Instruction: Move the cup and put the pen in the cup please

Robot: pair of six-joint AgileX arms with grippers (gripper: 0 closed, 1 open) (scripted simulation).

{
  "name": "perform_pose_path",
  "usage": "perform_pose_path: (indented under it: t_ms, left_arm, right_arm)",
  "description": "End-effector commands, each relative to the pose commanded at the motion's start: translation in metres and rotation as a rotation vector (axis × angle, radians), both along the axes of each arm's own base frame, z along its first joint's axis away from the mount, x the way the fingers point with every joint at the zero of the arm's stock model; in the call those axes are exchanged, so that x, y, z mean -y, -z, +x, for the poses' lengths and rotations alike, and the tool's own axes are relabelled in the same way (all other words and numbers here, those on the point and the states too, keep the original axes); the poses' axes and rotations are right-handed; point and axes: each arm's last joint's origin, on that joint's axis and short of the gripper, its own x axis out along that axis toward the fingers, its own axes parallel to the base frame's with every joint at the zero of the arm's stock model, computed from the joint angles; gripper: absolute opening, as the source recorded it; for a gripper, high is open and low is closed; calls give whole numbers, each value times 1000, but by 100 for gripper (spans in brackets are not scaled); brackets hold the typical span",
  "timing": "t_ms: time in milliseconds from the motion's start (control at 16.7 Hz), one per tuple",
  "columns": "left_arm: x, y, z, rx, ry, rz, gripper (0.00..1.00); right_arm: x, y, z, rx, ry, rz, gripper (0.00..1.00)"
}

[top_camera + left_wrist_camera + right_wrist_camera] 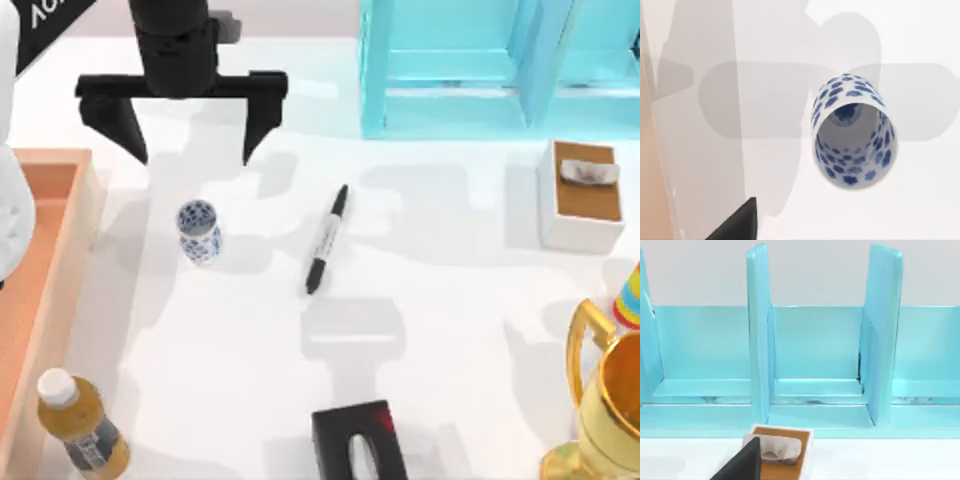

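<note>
The cup (199, 232), small and white with blue flowers, stands upright at the table's left middle. In the left wrist view the cup (854, 131) shows from above, its mouth open and nothing inside. My left gripper (190, 135) hangs open above the table just behind the cup, its fingers (256, 128) spread wider than the cup and not touching it. The pen (327, 240), black with a pale label band, lies flat on the table to the cup's right, slanted. My right gripper (352, 422) is parked at the right, open and holding nothing.
A teal shelf unit (480, 70) spans the back right. A white box (582, 195) with a brown top sits at the right, a gold trophy (610, 410) at the front right, an amber bottle (80, 425) at the front left. An orange tray (45, 260) lines the left edge.
</note>
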Motion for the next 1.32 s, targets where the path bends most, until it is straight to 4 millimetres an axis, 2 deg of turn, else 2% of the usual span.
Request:
perform_pose_path:
  t_ms: [120,300,480,720,780,900,1080,1200,1320]
  left_arm:
    - [-1,-32,-3,25,0,-9,100]
    - [-6,-63,-12,31,-1,-12,100]
    - [-9,-76,-19,22,0,-9,100]
    - [-10,-77,-19,21,0,-8,100]
    - [-4,-84,2,257,-10,-96,100]
    - [0,-83,2,258,-1,-93,100]
    - [26,-69,2,252,51,-70,100]
    - [51,-50,0,227,99,-39,100]
    - [78,-22,-5,185,149,3,100]
  right_arm:
    - [0,0,0,0,0,0,100]
    - [0,0,0,0,0,0,100]
    - [0,0,0,0,0,0,100]
    - [0,0,0,0,0,0,100]
    - [0,0,0,0,0,0,100]
    - [0,0,0,0,0,0,100]
    - [0,0,0,0,0,0,100]
    - [0,0,0,0,0,0,100]
    - [0,0,0,0,0,0,100]
